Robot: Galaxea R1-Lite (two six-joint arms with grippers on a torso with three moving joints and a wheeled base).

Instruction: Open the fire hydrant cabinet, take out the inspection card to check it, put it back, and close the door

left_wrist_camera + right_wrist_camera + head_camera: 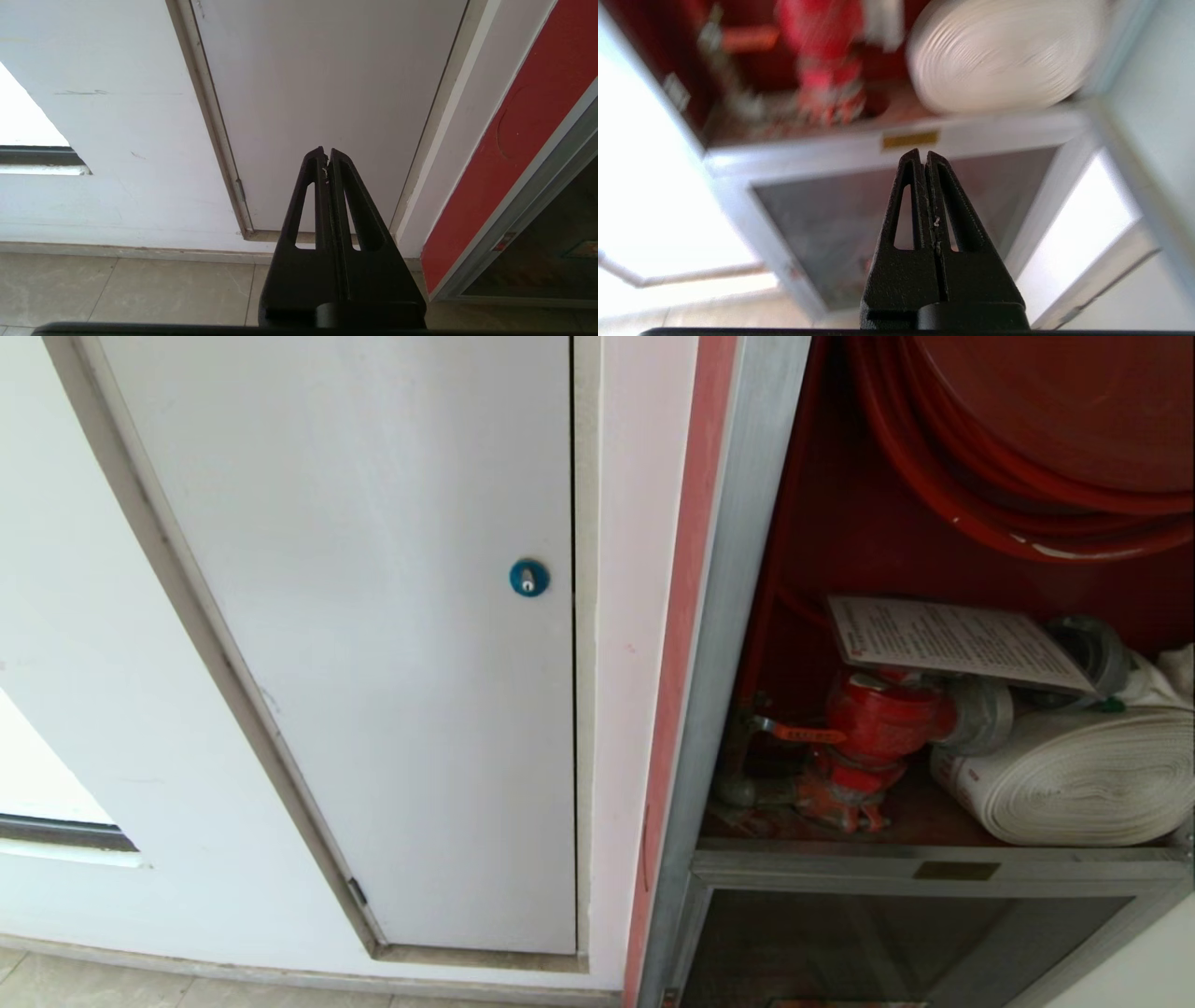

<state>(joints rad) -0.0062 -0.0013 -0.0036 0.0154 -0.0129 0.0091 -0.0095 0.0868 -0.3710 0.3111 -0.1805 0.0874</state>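
Note:
The fire hydrant cabinet (738, 616) stands open on the right of the head view, red inside behind a silver frame. The inspection card (952, 639) lies tilted on top of the red valve (882, 719), beside the white rolled hose (1083, 779) and under the red hose reel (1027, 448). The door is left of the cabinet. Neither gripper appears in the head view. My right gripper (923, 154) is shut and empty, in front of the cabinet's silver sill (831, 149), below the valve (822, 42) and the hose (999, 56). My left gripper (326, 151) is shut and empty, low before the wall.
A plain white panel door (373, 616) with a round blue lock (528, 578) fills the wall left of the cabinet. Under the open compartment is a smaller dark glass panel (887, 943) in a silver frame. Beige floor tiles (117, 289) run along the wall's foot.

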